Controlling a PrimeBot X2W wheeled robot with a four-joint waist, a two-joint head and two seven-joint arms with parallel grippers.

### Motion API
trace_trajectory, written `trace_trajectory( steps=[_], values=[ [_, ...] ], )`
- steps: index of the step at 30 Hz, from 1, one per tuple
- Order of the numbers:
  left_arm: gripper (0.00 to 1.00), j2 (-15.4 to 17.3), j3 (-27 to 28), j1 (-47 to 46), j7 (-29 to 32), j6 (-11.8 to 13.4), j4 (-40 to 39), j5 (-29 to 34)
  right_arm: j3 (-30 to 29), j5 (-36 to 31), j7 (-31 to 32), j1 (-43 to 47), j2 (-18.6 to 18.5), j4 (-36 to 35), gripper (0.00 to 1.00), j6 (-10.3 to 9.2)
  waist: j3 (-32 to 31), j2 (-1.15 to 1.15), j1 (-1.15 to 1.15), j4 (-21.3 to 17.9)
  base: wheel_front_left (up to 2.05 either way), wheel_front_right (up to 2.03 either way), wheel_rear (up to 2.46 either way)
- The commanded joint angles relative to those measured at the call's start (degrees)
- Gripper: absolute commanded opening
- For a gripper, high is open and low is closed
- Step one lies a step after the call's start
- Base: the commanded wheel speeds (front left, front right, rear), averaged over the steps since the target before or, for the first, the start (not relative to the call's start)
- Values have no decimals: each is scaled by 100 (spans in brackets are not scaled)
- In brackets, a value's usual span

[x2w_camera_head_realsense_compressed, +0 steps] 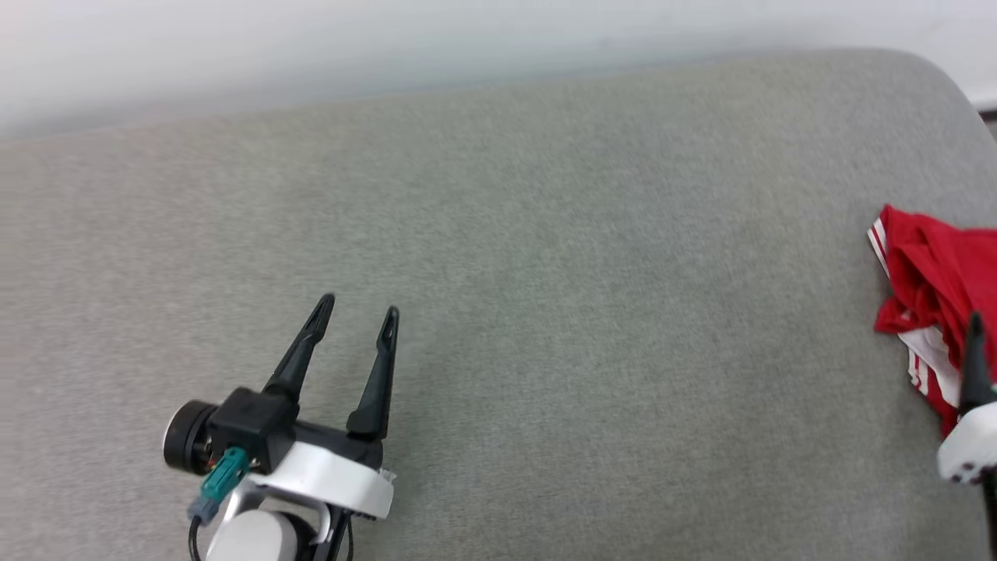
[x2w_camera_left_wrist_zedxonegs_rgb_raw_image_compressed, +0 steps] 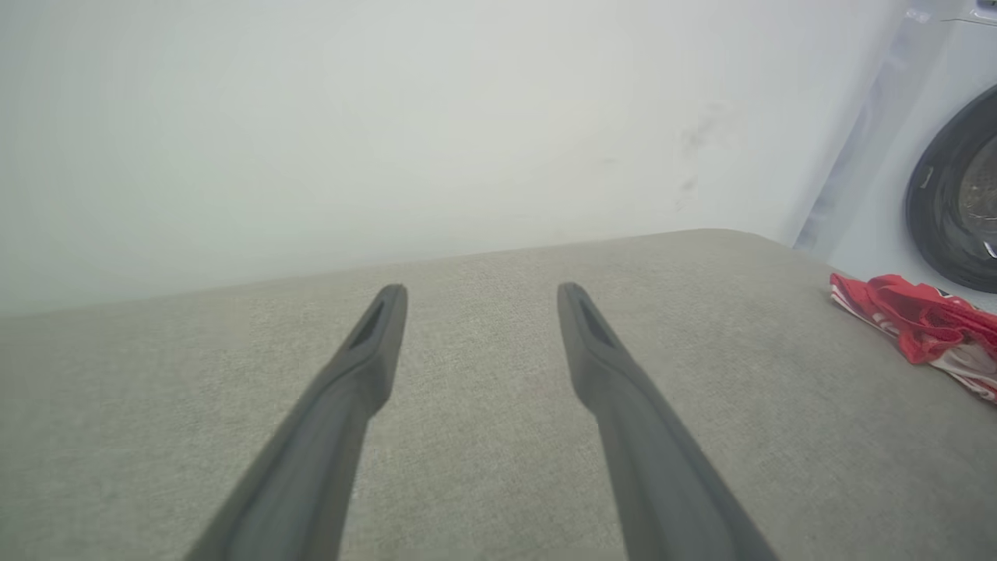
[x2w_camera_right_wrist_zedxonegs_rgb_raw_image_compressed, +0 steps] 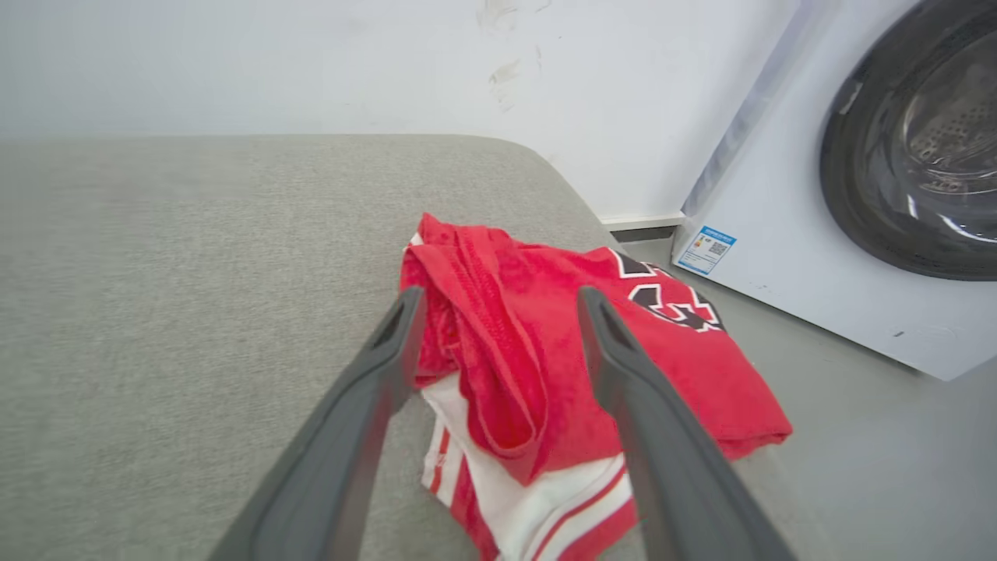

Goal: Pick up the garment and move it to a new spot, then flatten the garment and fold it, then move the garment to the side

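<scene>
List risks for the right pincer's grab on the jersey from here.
1. The jersey lies crumpled at the cushion's right edge and seems to overhang it. A nudge could slide it to the floor by the washer.
2. The open right pincer straddles a bunched fold, so it may catch uneven layers and lift the jersey twisted.
3. The open left pincer is far off, likely too far to help quickly.

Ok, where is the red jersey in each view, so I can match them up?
Head view: garment at the right edge, mid-height, cut off by the frame.
Left wrist view: right edge, just below mid-height, before the washing machine.
Right wrist view: centre, seen between the right tool's spread fingers.
Shared landmark: the rounded far corner of the grey cushion, near the garment.
</scene>
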Motion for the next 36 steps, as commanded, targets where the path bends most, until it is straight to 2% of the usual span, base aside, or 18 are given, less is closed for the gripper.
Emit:
trace_trajectory(
  steps=[1,9,18,29,36],
  values=[
    [100,2,52,118,-24,29,20,-19,71,63,-1,176,83,-102,100,-5,-297,0,2,261,0,0,0],
    [100,8,374,600,-23,156,142,-52,816,433,76,914,396,-796,100,-5,-761,0,2,587,0,0,0],
    [100,-97,573,991,-19,234,366,-33,1554,767,133,1512,585,-1503,100,-5,-1194,0,2,802,0,0,0],
    [100,-222,715,1238,-19,195,464,109,1740,883,249,2189,652,-2291,100,-5,-1442,0,2,760,0,0,0],
    [100,-268,780,1181,-19,117,551,175,1803,971,306,2324,654,-2553,100,-5,-1491,0,2,700,0,0,0]
  ],
)
